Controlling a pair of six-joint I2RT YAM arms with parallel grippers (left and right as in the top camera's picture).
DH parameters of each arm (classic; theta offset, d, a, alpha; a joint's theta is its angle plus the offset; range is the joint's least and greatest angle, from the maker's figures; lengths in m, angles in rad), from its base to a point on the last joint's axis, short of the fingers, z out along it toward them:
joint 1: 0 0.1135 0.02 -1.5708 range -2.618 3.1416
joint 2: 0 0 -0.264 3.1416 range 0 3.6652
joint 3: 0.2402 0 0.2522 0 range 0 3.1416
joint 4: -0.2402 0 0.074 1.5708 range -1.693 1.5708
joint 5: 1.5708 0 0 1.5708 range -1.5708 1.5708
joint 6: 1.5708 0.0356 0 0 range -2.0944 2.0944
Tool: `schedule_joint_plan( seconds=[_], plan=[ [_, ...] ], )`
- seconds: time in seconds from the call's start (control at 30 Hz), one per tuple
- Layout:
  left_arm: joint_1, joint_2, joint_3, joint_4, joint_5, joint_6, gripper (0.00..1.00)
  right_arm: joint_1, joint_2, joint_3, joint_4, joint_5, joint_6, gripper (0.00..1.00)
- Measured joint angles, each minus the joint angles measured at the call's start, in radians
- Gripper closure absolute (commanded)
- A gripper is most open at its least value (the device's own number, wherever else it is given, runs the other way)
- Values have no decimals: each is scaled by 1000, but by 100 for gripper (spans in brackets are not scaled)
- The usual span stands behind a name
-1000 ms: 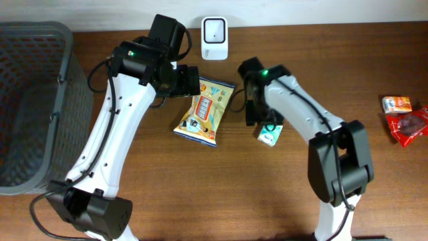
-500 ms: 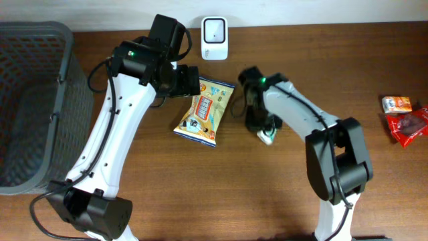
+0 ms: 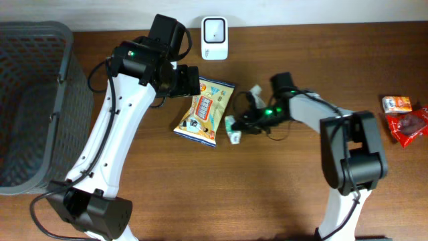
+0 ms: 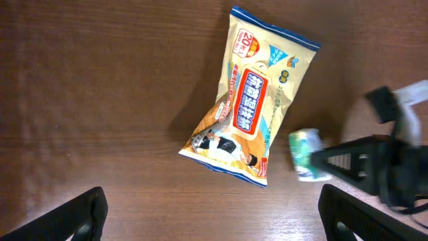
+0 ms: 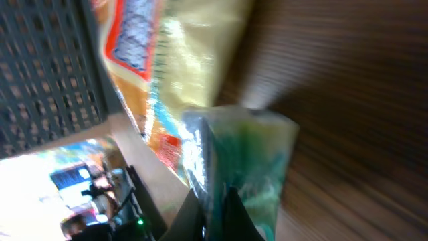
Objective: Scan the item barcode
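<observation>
- Right gripper (image 3: pixel 238 125) is clamped on the little green packet (image 3: pixel 233 128). A second ago the jaws were partway apart over it, half a second ago they'd pinched in, and now it's properly caught. Your wrist cam shows the fingers (image 5: pixel 217 207) pinning it by one edge.
- The bigger change is where it is. It was grabbed off the table (image 3: pixel 200 194) well right of the snack bag (image 3: pixel 204 107), and the arm has since swung it left and rolled the wrist over. Now the packet sits just beside the bag's lower right edge.
- It comes out blurred in the left wrist view, so I'd guess it's mid-move. Can't tell whether it's clear of the wood or skimming it.
- Left gripper (image 3: pixel 188 80) hasn't budged all second: jaws spread wide, nothing in them, parked over the top end of the snack bag.
- Scanner (image 3: pixel 214 29) is at the back edge, past the bag and well apart from the packet. So my read is that the pickup is done and the actual scan isn't.
- You'd still need to carry it up past the bag and turn the barcode face toward the scanner window. I can't make out a barcode in any view.
- Heads up: that's an edge pinch on a floppy packet, so it could twist on you, and the left arm is close to the route.
</observation>
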Motion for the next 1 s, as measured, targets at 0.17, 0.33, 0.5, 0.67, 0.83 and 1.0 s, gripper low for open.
schedule_joint_plan(
  seconds=[0.17, 0.33, 0.5, 0.67, 0.83, 1.0],
  plan=[
    [0, 0, 0, 1, 0, 0, 1, -202, 0, -14, -144, 148, -1, 64],
    [0, 0, 0, 1, 0, 0, 1, -241, -23, 75, -345, 249, -90, 30],
    [0, 0, 0, 0, 0, 0, 1, -183, -30, 135, -354, 253, -188, 30],
    [0, 0, 0, 0, 0, 0, 1, -65, -30, 135, -294, 342, -285, 53],
    [0, 0, 0, 1, 0, 0, 1, -47, 3, 135, -293, 384, -293, 84],
    [0, 0, 0, 0, 0, 0, 1, -46, 5, 136, -298, 382, -293, 96]
  ],
)
